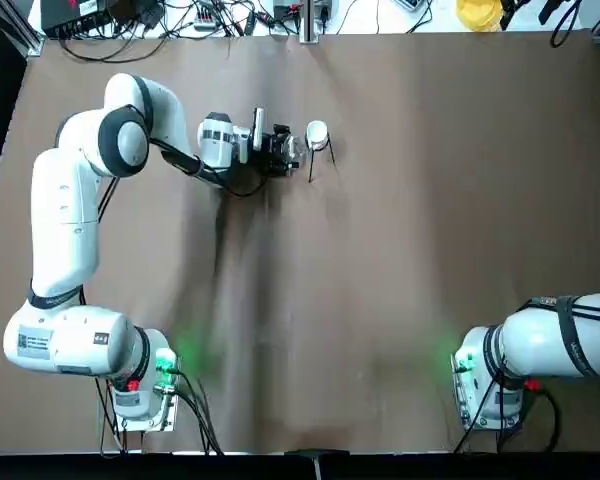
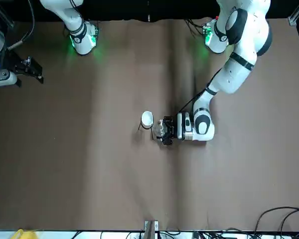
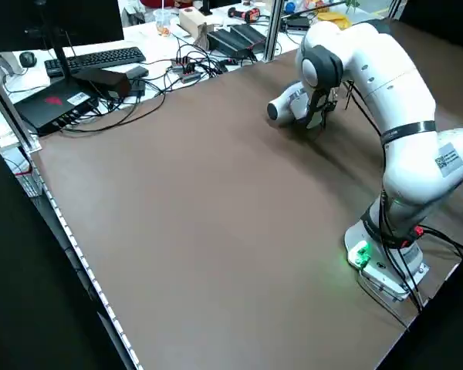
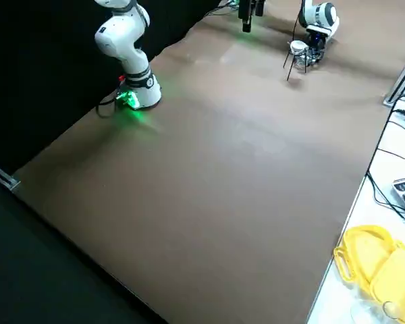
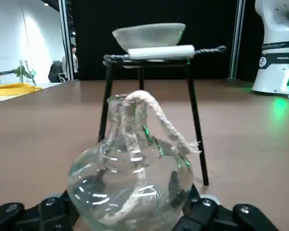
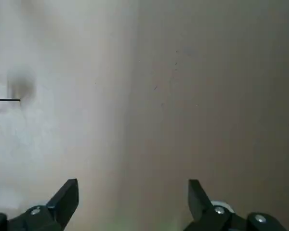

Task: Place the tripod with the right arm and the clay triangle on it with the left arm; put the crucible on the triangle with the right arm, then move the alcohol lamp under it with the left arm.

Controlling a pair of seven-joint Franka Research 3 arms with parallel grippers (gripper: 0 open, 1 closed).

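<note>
Alcohol lamp is sitting between the fingers of the left gripper, which is pinching its rounded glass body just beside the tripod; the right gripper is waiting with fingers spread, over the robot's right part of the table. The lamp is probably handling as light, rigid, slippery and fragile; its broad belly is offering the sensible hold, with moderate pressure, while the neck is looking riskier. Its transparent vessel is containing part of a soft white wick, which is bending out over the mouth; any liquid level is escaping confident reading. Outward, the tripod is supporting the clay triangle, with the crucible resting on top; the crucible's contents are not showing clearly. Remaining work is apparently requiring a low, slow slide between the legs; a knock is risking the crucible.
</note>
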